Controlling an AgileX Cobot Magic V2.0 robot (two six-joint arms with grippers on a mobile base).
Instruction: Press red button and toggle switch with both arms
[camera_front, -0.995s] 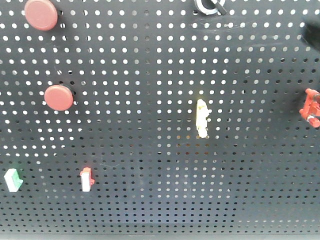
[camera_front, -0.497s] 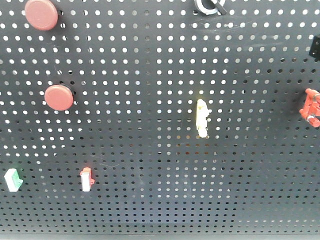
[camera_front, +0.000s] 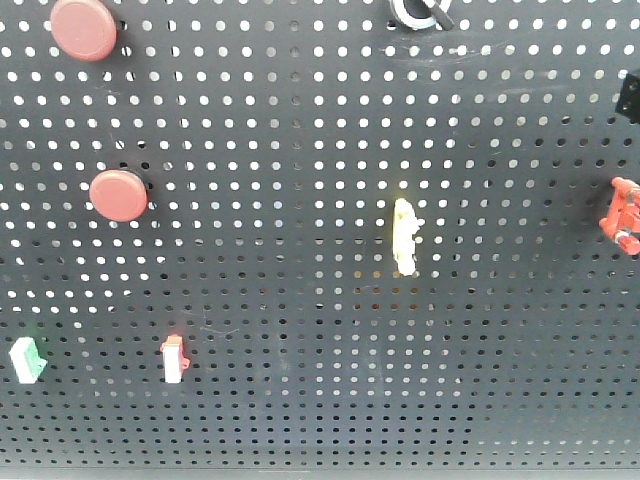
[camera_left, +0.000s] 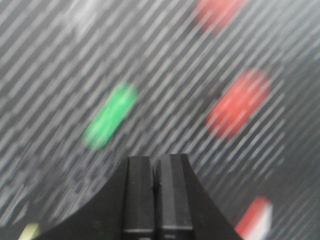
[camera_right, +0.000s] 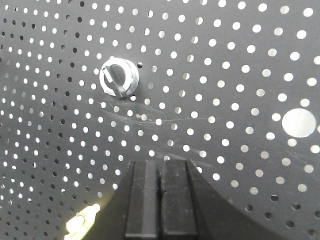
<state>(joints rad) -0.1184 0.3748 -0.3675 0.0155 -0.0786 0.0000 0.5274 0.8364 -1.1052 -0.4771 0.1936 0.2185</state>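
Black perforated pegboard fills the front view. Two red discs sit at its left: one at the top corner, the red button below it. Left gripper and right gripper both show fingers pressed together, grasping nothing.

Dark grey pegboard dotted with pale holes; two matte red buttons, a pale yellow switch.
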